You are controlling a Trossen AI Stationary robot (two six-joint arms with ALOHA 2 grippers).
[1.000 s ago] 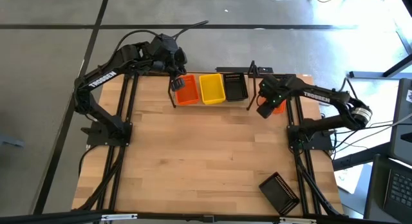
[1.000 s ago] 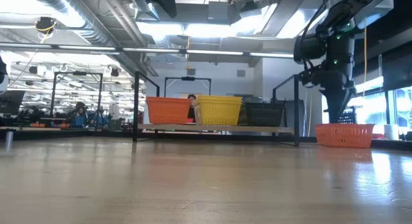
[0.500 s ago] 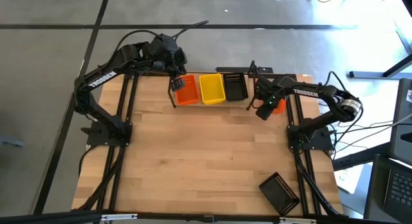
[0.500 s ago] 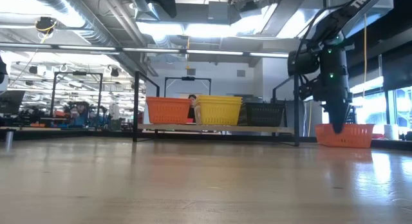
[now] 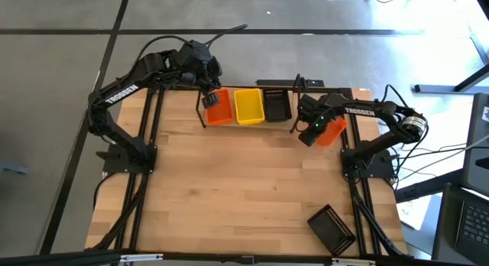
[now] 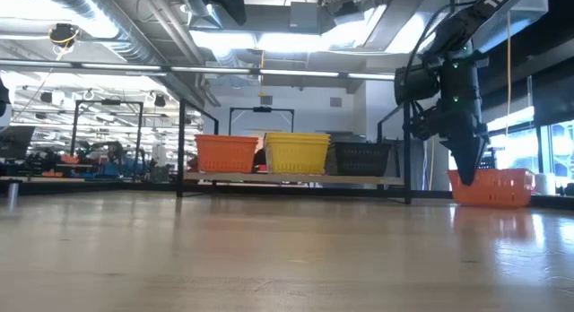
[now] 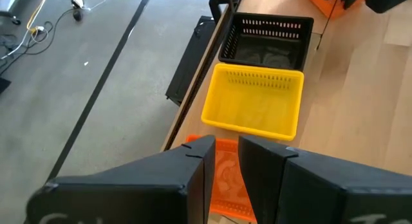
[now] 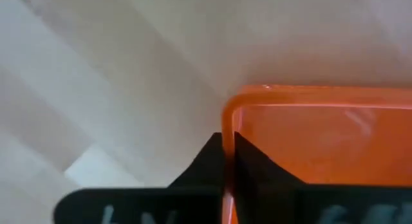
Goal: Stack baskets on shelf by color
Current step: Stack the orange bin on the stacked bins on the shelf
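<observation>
The shelf (image 6: 296, 177) stands along the table's far edge. On it sit an orange basket (image 5: 218, 107), a yellow basket (image 5: 249, 105) and a black basket (image 5: 276, 105), side by side. A second orange basket (image 5: 335, 131) rests on the table right of the shelf. My right gripper (image 5: 309, 135) is shut on that basket's left end. My left gripper (image 7: 222, 163) hangs open above the shelf's orange basket (image 7: 225, 179), touching nothing. My right gripper holds the loose orange basket by its upright wall (image 8: 226, 130), close to a corner, on the end toward the table's left. One finger (image 8: 251, 169) is inside the basket and the other (image 8: 209, 163) outside. The fingers point down from above. The basket's bottom (image 6: 491, 201) rests on the table.
Another black basket (image 5: 331, 228) lies near the table's near right corner. The shelf's upright right end loop (image 5: 296, 105) stands close to my right gripper. Bare wood (image 5: 244, 182) fills the table's middle.
My right gripper has come down and toward the table's left, and has shut on the loose orange basket's wall. That basket has slid slightly toward the near edge. The shelf with its three baskets has shifted a little toward the table's left.
</observation>
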